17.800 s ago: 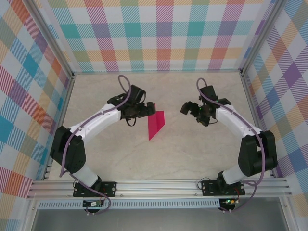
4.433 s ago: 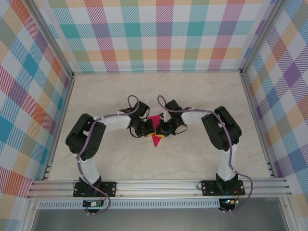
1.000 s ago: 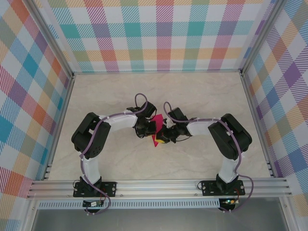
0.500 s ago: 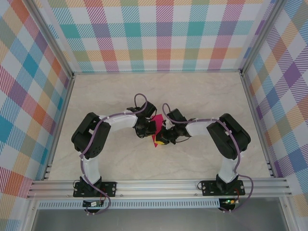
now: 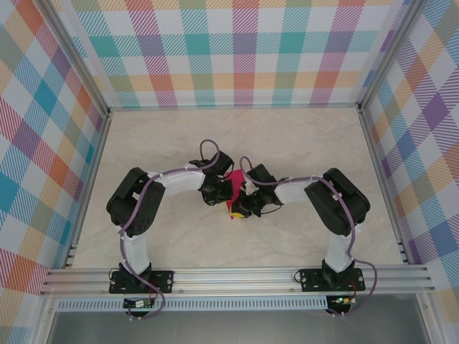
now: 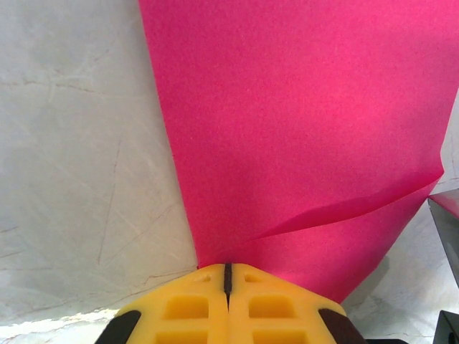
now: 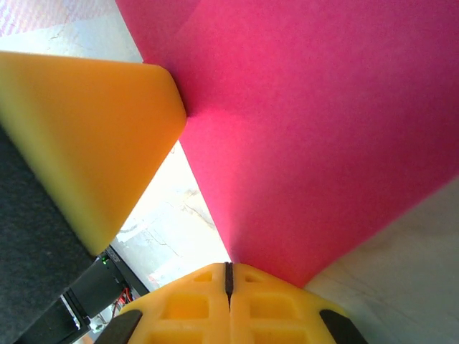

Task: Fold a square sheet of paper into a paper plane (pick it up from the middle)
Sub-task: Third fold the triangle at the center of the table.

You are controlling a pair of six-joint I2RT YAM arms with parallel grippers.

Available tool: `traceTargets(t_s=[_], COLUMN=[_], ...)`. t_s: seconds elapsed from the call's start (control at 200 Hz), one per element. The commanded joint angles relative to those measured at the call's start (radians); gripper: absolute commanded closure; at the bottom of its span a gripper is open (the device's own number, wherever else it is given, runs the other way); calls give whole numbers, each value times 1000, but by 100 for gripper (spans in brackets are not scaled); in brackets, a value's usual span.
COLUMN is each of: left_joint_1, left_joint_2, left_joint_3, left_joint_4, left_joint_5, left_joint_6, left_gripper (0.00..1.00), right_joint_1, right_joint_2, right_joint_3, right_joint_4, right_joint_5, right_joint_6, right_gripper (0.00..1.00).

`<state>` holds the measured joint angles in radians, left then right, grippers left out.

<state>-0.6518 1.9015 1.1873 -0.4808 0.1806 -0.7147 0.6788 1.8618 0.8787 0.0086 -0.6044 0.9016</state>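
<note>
Item: thin magenta-pink folded paper sheet (image 6: 301,129). We note left gripper (image 6: 227,276) and right gripper (image 7: 229,272) both clamped on its near edge (likely steadying it for creasing).

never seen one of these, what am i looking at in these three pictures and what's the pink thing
This is a robot with a left arm and a right arm bolted at the near edge of a table, between plaid walls. One picture looks down from above and behind the arms. The other two come from a camera on each wrist, looking along its yellow fingers. The left gripper and the right gripper meet at mid-table, both shut on the pink paper, a partly folded sheet pinched from opposite sides.
</note>
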Motion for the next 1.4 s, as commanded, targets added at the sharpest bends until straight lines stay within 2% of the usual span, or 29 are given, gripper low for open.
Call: traceTargets(t_s=[0.0, 0.17, 0.38, 0.565, 0.765, 1.125, 1.265, 1.395], left_joint_1=[4, 4, 4, 4, 4, 4, 4, 4], left_joint_2=[93, 92, 91, 89, 80, 38, -66, -173], left_joint_3=[-78, -74, -66, -58, -57, -27, -4, -47], left_joint_4=[-124, -125, -125, -129, -130, -128, -49, 80], left_joint_5=[-152, -151, -147, -148, -144, -130, -55, 51], left_joint_6=[-11, -9, -1, 2, 1, 34, 85, 74], left_gripper=[100, 100, 100, 100, 100, 100, 100, 94], right_joint_1=[17, 18, -50, -120, -123, -126, -128, -128], right_joint_2=[22, -7, -128, -75, 8, 77, 86, 89], right_joint_3=[-4, -3, 45, 110, 190, 174, 163, 160], right_joint_4=[-34, -39, -176, -223, -237, -227, -237, -246], right_joint_5=[-13, -5, 114, 107, 113, 136, 150, 153], right_joint_6=[2, -10, -110, -179, -213, -225, -230, -231], right_gripper=[100, 100, 99, 99, 99, 100, 100, 100])
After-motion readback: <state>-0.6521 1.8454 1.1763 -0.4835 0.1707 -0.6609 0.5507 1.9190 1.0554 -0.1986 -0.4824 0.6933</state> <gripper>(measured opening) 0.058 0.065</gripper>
